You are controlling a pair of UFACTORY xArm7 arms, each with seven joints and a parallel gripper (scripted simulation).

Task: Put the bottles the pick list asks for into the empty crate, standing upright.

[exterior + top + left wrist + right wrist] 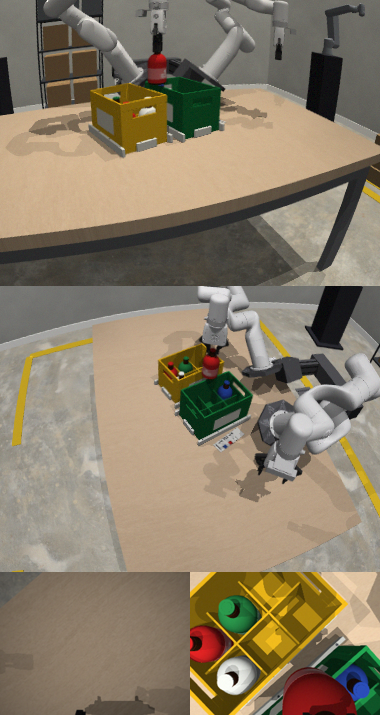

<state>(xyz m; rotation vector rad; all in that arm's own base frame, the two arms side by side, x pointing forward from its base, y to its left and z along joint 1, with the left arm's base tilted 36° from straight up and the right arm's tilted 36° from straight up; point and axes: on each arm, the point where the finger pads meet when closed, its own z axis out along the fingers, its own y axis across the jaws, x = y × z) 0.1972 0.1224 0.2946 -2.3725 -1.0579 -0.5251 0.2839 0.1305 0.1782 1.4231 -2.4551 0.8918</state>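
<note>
My right gripper is shut on the neck of a red bottle, upright above the neighbouring edges of both crates. The green crate holds a blue bottle. The yellow crate holds a green bottle, another red bottle and a white bottle. The pick list shows blue and red marks; its numbers are too small to read. My left gripper is open and empty, above the table.
Pale rails edge both crates, which sit side by side with a narrow gap. The left arm stands beside the green crate and pick list. The yellow crate has empty compartments on one side in the right wrist view.
</note>
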